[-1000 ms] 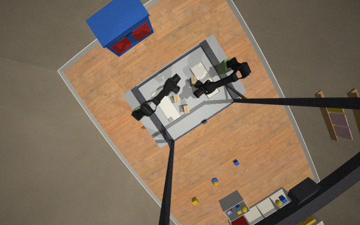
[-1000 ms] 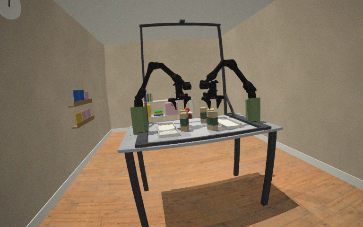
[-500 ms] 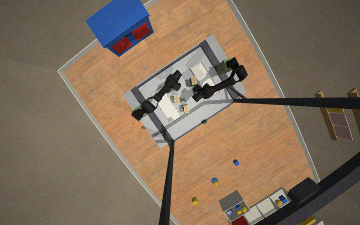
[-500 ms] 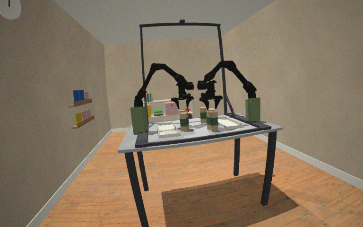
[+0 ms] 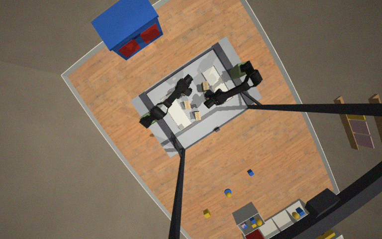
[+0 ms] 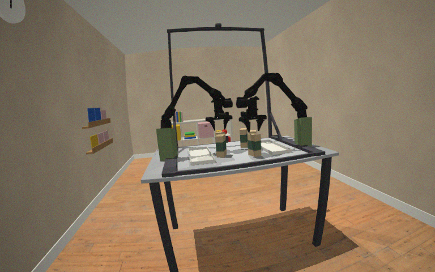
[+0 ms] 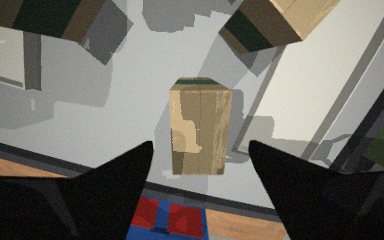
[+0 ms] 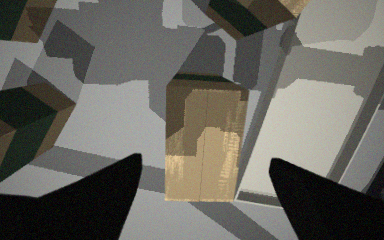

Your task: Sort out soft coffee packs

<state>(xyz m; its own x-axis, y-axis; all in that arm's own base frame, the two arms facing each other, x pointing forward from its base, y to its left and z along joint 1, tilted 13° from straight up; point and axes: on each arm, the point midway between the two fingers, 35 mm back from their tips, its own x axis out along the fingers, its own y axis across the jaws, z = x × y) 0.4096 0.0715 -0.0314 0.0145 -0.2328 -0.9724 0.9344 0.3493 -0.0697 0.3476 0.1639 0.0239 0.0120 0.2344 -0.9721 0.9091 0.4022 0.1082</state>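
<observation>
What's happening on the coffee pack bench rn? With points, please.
Neither arm holds anything. The left gripper (image 7: 201, 146) and the right gripper (image 8: 206, 163) are both open, fingers pointing down, each lined up over a standing coffee pack. The packs in view stand upright on the bench, and no pack is visible in the left arm's tray (image 5: 180, 119) or the right arm's tray (image 5: 213, 73). Which packs are soft doesn't show.

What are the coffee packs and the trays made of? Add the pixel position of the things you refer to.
The coffee packs (image 5: 197, 115) (image 6: 254, 144) (image 7: 200, 132) (image 8: 206, 145) look like tan foil or paper, slightly shiny, with pale streaks and a green band. The trays (image 5: 191, 123) (image 6: 201, 163) look like smooth, dull white plastic, maybe painted metal: plain, with thin walls.
</observation>
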